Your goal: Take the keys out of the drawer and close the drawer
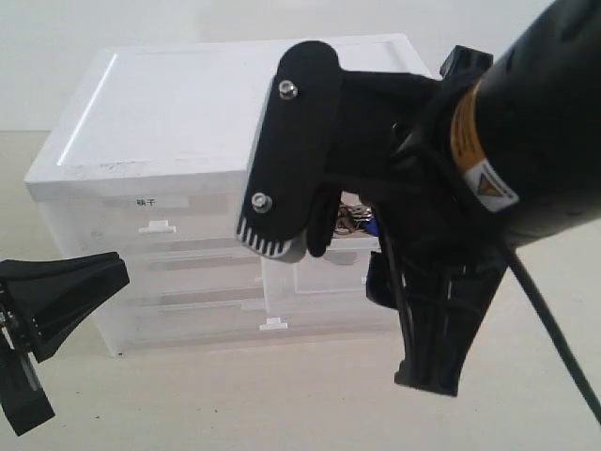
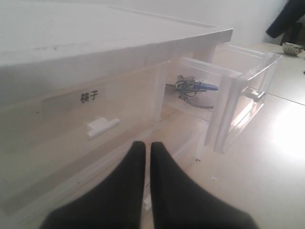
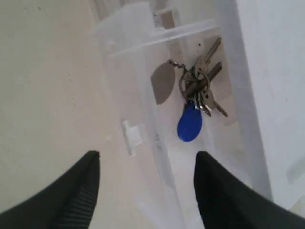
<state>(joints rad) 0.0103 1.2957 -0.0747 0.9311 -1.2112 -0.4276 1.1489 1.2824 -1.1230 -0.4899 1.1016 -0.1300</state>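
The drawer is a translucent half-width one, pulled out of the white cabinet. Its small white tab handle faces outward. The keys, with their blue teardrop fob, lie on the drawer floor. My right gripper hangs open above the drawer's front wall, one finger outside it and one over the inside, nothing between them. From the side, the keys show in the open drawer. My left gripper is shut and empty, low in front of the cabinet, apart from the drawer.
A second half-width drawer with a printed label and a tab handle stays shut beside the open one. Full-width drawers sit below. My right arm blocks much of the exterior view. A bowl stands far off.
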